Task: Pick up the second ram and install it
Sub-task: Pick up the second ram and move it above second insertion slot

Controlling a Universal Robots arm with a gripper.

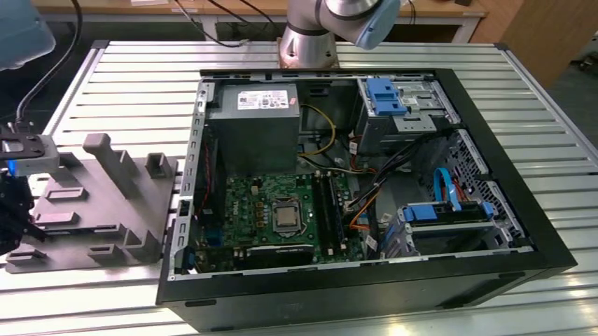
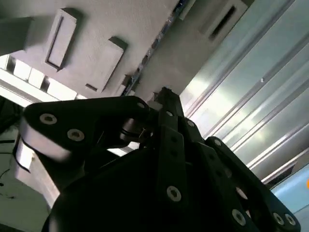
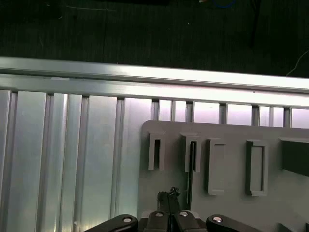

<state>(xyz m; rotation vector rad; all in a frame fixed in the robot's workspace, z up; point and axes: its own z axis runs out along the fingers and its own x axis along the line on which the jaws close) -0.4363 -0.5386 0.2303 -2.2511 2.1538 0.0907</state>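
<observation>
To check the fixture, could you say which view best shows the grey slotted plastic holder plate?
The exterior view shows most of the grey slotted holder plate. The first wrist view catches one edge; the second wrist view, a slanted part beyond the gripper.

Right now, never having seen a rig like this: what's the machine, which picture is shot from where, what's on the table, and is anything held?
The machine is a grey jointed robot arm with a black gripper at its end.

The exterior view comes from a camera off the arm that looks down on the whole bench. Both wrist views come from cameras that ride on the arm and look past the gripper.

On the slatted aluminium table lie two things:
- A black open computer case with a green motherboard inside.
- A grey plastic holder tray with upright slots, at the exterior view's left.

In the first wrist view, a thin dark memory stick stands on edge in one of the tray's slots. The gripper hangs right beside it. It is shut on nothing and does not grip the stick.
</observation>
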